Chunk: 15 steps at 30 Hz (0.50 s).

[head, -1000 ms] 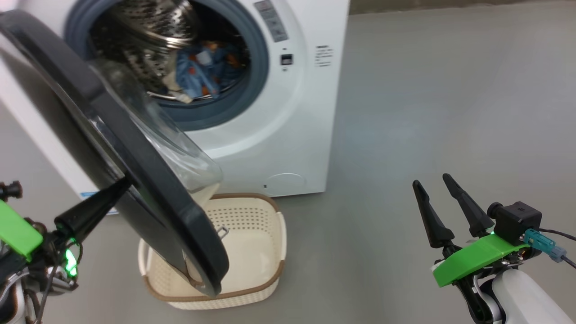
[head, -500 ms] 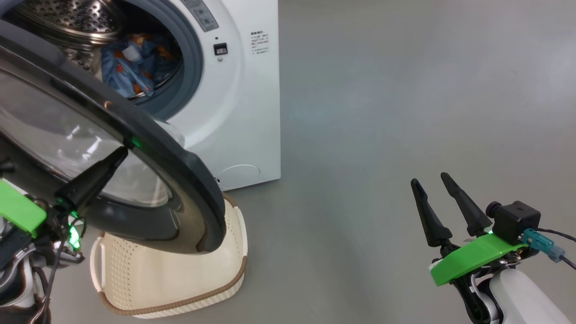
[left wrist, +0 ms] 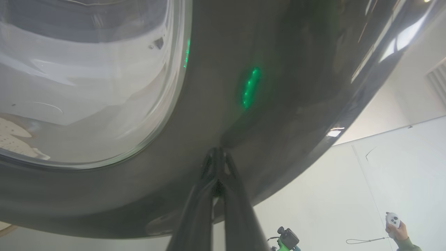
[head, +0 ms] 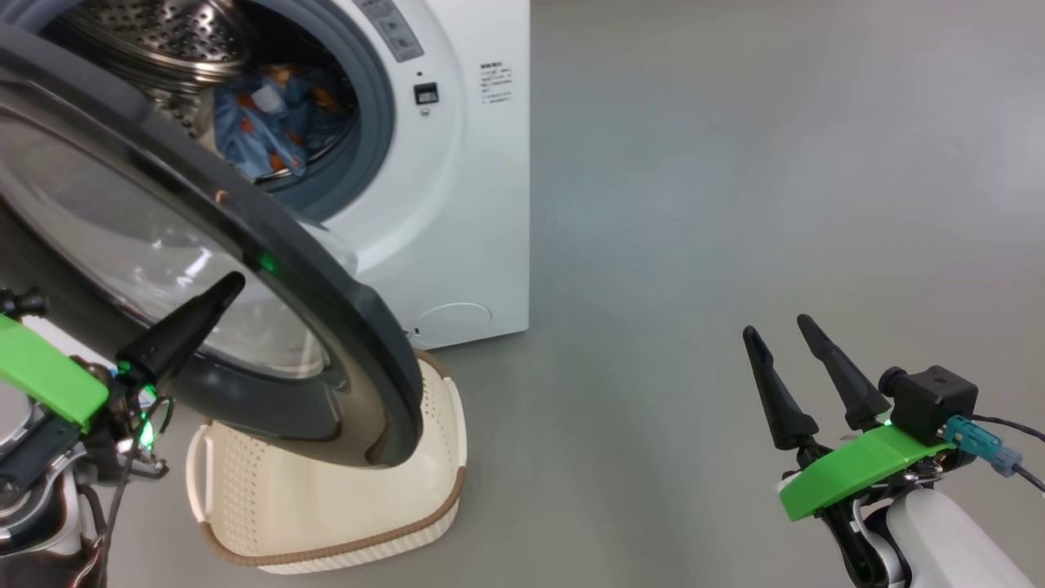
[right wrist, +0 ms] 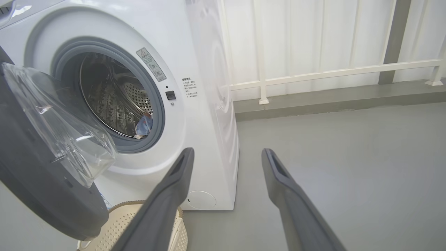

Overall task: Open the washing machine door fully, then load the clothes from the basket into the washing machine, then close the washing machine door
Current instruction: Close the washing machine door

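washing machine (head: 457,204): white front-loader at upper left of the head view; opening uncovered, perforated steel drum (head: 147,33) ringed by grey-blue seal (head: 377,139).
washing machine door (head: 343,343): partly open, swung out from the left side of the opening and tilted across the head view; bulging clear window (head: 122,245) turned toward the drum; lower edge hanging above the basket.
clothes (head: 261,131): blue fabric with orange prints, lying low inside the drum; also seen past the seal in the right wrist view (right wrist: 144,125).
basket (head: 326,506): cream, brown rim, on the floor (head: 735,163) right before the machine's lower front, partly hidden under the door.
left gripper (head: 231,283): clenched, fingers pressed together, nothing between them; tips set against the outer face of the door's black rim, just beside the window; in the left wrist view (left wrist: 217,152) tips meeting own reflection in the gloss, so contact likely.
right gripper (head: 777,325): released, fingers spread, empty; low at right over bare grey floor, well apart from machine and basket.
background, left wrist view: hand (left wrist: 400,234) gripping a white controller (left wrist: 393,219), lower right, by a pale wall.
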{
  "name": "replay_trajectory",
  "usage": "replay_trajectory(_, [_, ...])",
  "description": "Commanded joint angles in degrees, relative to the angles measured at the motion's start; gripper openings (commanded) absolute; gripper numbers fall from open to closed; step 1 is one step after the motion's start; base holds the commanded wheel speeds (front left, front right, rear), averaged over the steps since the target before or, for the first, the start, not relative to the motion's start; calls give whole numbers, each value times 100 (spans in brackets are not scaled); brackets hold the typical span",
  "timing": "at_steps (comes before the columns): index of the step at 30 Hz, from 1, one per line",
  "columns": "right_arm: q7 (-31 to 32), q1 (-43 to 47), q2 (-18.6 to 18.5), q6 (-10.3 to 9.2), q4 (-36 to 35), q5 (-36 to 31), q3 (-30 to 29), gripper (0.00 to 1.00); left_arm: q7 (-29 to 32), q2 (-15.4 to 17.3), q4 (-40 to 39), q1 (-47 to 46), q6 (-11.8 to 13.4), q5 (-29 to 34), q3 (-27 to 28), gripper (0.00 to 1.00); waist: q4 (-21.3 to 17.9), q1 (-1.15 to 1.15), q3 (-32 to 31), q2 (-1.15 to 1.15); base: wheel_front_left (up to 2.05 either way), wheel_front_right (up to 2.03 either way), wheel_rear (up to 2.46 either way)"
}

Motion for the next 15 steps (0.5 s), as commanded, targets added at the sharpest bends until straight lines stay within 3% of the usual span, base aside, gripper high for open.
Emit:
replay_trajectory(1, [-47, -88, -70, 25, -111, -19, 111, 100, -31, 235, -141, -198, -102, 97, 159, 0, 74, 0, -46, 0, 0, 0, 0])
replay_trajectory(4, [-47, -75, -71, 25, -107, -13, 127, 100, -77, 273, -181, -180, -189, 156, 163, 0, 115, 0, -68, 0, 0, 0, 0])
replay_trajectory(5, [-47, -68, -72, 25, -105, -10, 134, 100, -113, 295, -216, -170, -231, 186, 180, 11, 133, 0, -79, 0, 0, 0, 0])
replay_trajectory(6, [-47, -61, -74, 25, -103, -8, 136, 100, -152, 308, -257, -159, -261, 204, 206, 42, 152, 0, -89, 0, 0, 0, 0])
replay_trajectory(7, [-47, -50, -78, 25, -102, -6, 131, 100, -194, 310, -301, -144, -274, 214, 237, 58, 176, 0, -103, 0, 0, 0, 0])
replay_trajectory(9, [-47, -19, -93, 25, -101, -2, 120, 100, -273, 320, -389, -109, -292, 255, 285, 100, 232, 0, -124, 0, 0, 0, 0])
replay_trajectory(15, [-47, 2, -124, 25, -93, 17, 120, 100, -669, 336, -632, 44, -404, 582, 370, 100, 347, 0, -150, 0, 0, 0, 0])
